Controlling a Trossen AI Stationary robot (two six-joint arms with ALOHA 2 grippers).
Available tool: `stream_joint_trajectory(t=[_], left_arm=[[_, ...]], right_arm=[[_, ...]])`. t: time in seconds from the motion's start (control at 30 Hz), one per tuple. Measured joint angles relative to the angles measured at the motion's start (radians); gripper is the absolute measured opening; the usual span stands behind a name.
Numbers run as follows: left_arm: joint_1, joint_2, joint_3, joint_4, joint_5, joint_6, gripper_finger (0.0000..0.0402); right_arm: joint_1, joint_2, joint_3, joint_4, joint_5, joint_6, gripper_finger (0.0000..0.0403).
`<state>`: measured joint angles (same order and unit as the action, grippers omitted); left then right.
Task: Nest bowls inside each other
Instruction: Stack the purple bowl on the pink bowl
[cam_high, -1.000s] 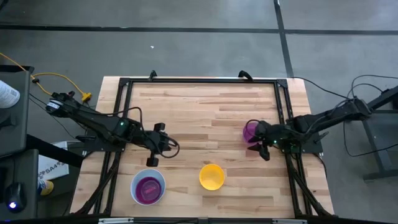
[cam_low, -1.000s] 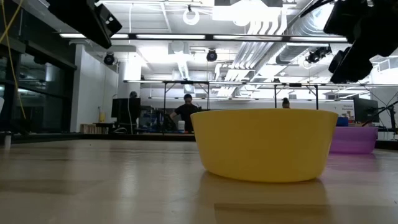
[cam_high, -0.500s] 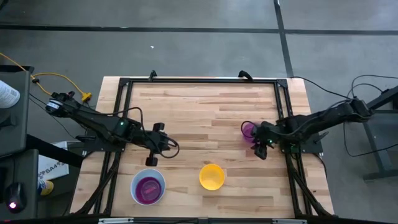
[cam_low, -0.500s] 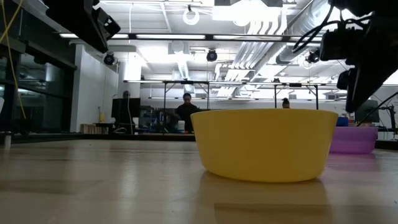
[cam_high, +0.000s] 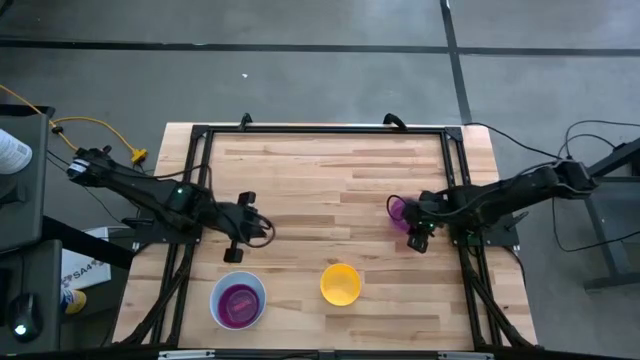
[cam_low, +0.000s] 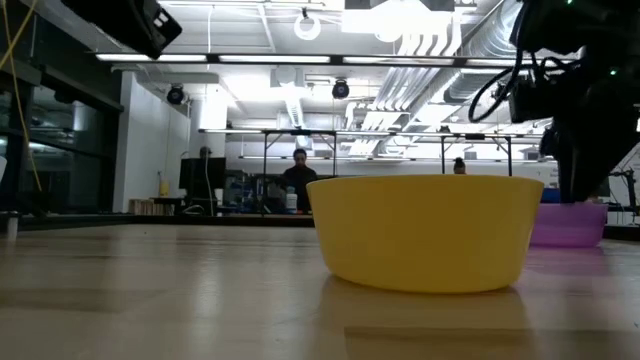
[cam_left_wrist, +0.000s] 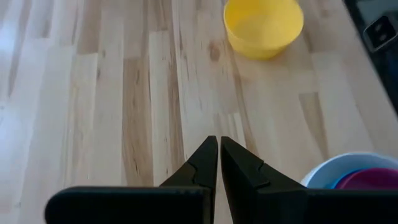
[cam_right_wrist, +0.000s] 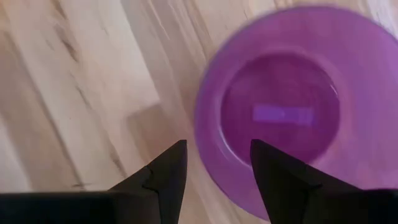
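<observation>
At the near edge of the surface (cam_high: 330, 170), a white bowl (cam_high: 237, 300) holding nested smaller bowls is found at left, with the yellow bowl (cam_high: 340, 284) at centre. The left end effector (cam_high: 233, 252) is positioned just beyond the white bowl, fingers together and empty. Farther right, the purple bowl (cam_high: 398, 210) is straddled at its rim by the parted fingers of the right end effector (cam_right_wrist: 214, 163). The bowls are judged light, rigid and slippery; the rim wall should be pinched.

The counter (cam_high: 330, 180) was pale, smooth planked wood with a soft sheen, and the yellow bowl (cam_low: 424, 232) and purple bowl (cam_right_wrist: 292, 124) looked smooth, matt plastic.
</observation>
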<state>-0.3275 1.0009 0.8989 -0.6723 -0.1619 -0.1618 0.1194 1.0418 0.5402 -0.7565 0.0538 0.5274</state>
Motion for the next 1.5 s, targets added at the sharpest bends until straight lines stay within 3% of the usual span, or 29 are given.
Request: stream_joint_trajectory(t=[0.63, 1.13, 1.5], left_arm=[[0.000, -0.037, 0.000, -0.008, 0.000, 0.000, 0.0019], [0.000, -0.037, 0.000, -0.009, 0.001, 0.000, 0.0019], [0.000, -0.037, 0.000, -0.012, 0.001, 0.000, 0.0019]], right_arm=[[-0.007, 0.075, 0.000, 0.012, -0.027, -0.028, 0.0166], [-0.007, 0.078, 0.000, 0.084, -0.078, -0.035, 0.0013], [-0.001, 0.078, 0.013, 0.139, -0.078, -0.050, 0.0005]])
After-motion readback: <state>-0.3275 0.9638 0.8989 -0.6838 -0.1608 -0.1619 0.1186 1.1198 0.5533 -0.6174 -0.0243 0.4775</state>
